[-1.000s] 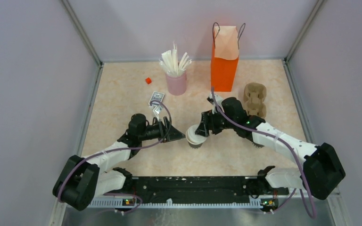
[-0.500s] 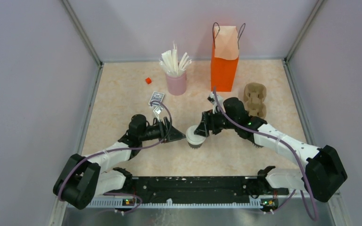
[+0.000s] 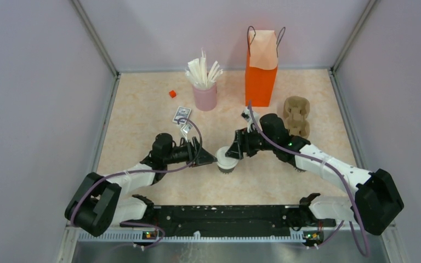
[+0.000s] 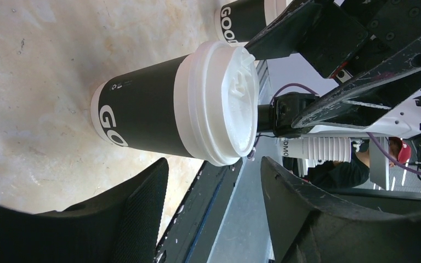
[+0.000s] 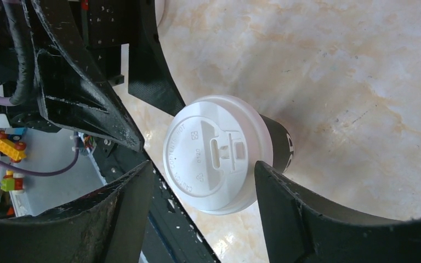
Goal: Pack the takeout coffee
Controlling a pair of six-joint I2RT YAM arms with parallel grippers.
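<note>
From above, shows the marbled desk (image 3: 142,109), the tall orange bag (image 3: 260,76) at its back, and both arms meeting mid-desk at the takeout coffee (image 3: 226,160), which stands upright well apart from the bag. From the right wrist only, reveals the right claw (image 5: 203,164) spread astride the white lid, not clamped. From the left wrist, adds the left claw (image 4: 214,181) open beside the cup, and a second dark cup (image 4: 241,19) behind it.

A: Top cam: takeout coffee (image 3: 223,163) partly under right gripper (image 3: 230,154); cup wall barely shows.
B: Left-wrist cam: second dark cup (image 4: 240,19) cut by top edge, logo stops at "GOO". Cards (image 3: 182,116) nr left arm too small to read.
</note>
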